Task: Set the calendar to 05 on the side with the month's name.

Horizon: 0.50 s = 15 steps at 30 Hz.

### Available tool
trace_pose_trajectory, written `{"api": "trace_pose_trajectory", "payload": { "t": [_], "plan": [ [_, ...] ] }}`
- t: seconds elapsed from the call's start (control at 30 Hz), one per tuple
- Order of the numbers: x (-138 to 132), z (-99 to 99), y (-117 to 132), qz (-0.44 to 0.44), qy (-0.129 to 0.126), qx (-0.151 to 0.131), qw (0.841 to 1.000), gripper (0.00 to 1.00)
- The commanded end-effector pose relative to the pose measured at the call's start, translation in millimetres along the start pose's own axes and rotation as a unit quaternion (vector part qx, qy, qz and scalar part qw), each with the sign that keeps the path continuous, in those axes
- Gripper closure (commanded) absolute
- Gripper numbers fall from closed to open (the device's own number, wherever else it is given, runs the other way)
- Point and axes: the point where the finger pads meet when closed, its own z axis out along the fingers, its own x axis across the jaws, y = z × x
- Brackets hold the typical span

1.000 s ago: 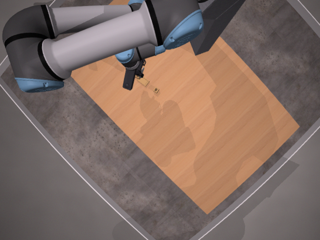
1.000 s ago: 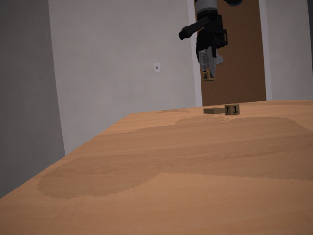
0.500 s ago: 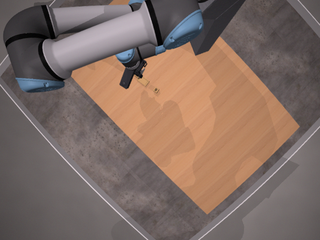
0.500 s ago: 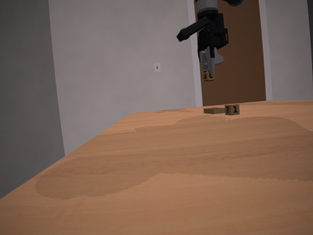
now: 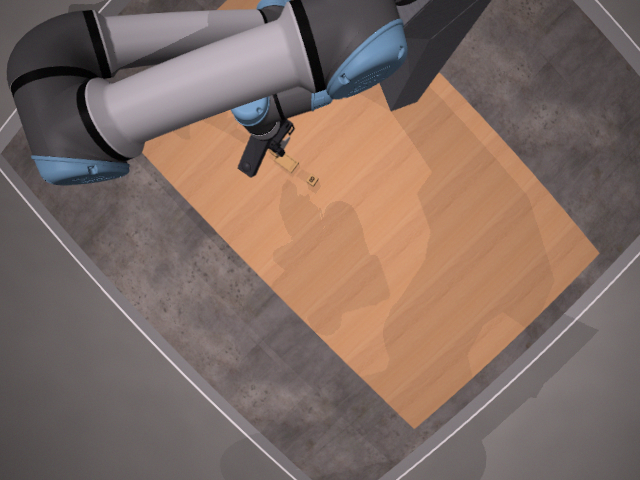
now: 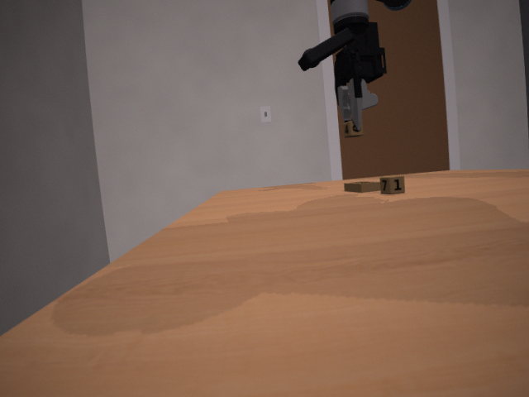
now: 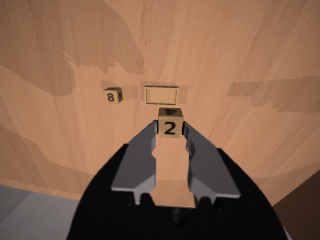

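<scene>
The black-and-grey two-jaw tool [image 5: 276, 149] [image 6: 353, 123] [image 7: 169, 121] grips a small tan numbered cube [image 6: 352, 129] [image 7: 170, 123] above the wooden table [image 5: 465, 248] [image 6: 264, 256] [image 7: 240, 55]. Open space separates it from the shallow tan rectangular tray [image 5: 286, 163] [image 6: 355, 187] [image 7: 161, 104]; another tan cube [image 5: 312, 180] [image 6: 392, 185] [image 7: 112, 96] stands near.

Fingers [image 6: 356, 112] and gripped cube [image 6: 350, 131] [image 7: 170, 128] now swivelled slightly clockwise, as seen from above.
</scene>
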Motion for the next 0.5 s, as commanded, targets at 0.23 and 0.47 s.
{"api": "trace_pose_trajectory", "payload": {
  "t": [0.23, 0.47],
  "plan": [
    [0.1, -0.2, -0.3, 0.001, 0.0, 0.0, 1.0, 0.9],
    [0.1, 3.2, -0.3, 0.001, 0.0, 0.001, 1.0, 0.9]
  ]
}}
